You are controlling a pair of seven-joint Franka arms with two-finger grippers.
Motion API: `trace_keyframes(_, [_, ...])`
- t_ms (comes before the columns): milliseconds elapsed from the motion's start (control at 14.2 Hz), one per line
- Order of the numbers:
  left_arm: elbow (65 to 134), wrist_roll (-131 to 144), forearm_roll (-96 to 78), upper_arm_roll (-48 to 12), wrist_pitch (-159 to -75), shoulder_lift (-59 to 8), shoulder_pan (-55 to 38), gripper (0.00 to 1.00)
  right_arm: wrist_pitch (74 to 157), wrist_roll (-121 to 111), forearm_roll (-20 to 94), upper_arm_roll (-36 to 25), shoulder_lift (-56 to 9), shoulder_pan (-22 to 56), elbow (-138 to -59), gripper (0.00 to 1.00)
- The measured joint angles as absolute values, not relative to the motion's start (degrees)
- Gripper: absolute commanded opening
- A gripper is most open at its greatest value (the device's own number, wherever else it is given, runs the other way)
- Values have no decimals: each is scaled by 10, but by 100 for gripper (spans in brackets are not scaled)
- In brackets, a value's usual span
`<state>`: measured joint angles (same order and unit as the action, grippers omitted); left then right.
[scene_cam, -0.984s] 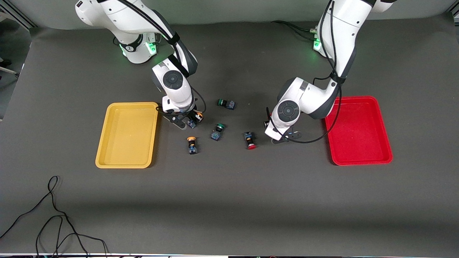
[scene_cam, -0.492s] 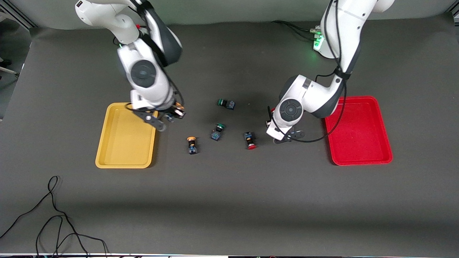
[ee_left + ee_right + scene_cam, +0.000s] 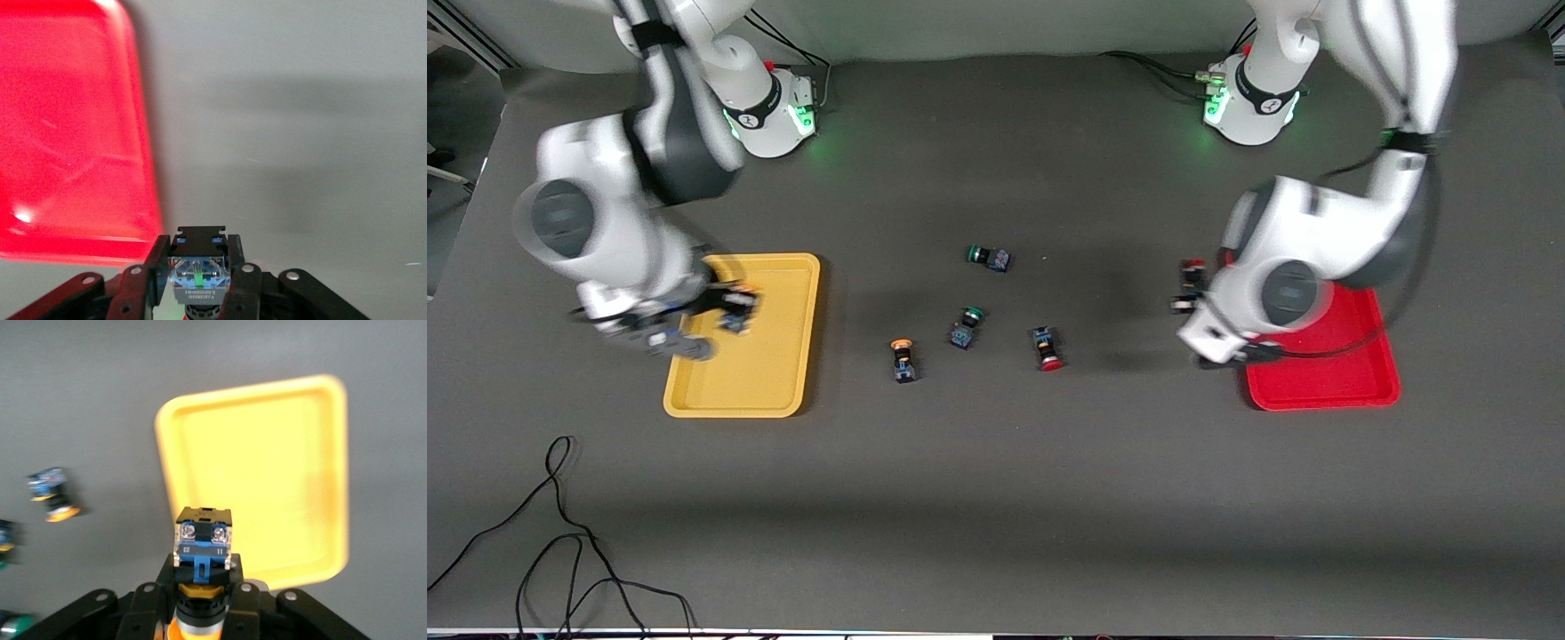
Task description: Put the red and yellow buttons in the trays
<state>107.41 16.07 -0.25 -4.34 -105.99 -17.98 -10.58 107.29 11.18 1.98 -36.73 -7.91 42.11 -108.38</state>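
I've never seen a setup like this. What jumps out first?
Two white arms each carry a small button: the right pincer holds a yellow-capped button over the yellow tray, and the left pincer holds a red-capped button beside the red tray. Between the trays, four more buttons lie on the dark table: two green-capped, one yellow-capped, one red-capped.
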Motion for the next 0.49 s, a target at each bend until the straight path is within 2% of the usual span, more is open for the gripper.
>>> trace_keyframes(211, [1080, 71, 29, -43, -1060, -181, -37, 0, 1125, -11, 20, -432, -80, 414, -1112, 8])
trace_keyframes(492, [1116, 55, 38, -43, -1085, -181, -14, 0, 1302, -35, 22, -440, -92, 414, -1244, 8])
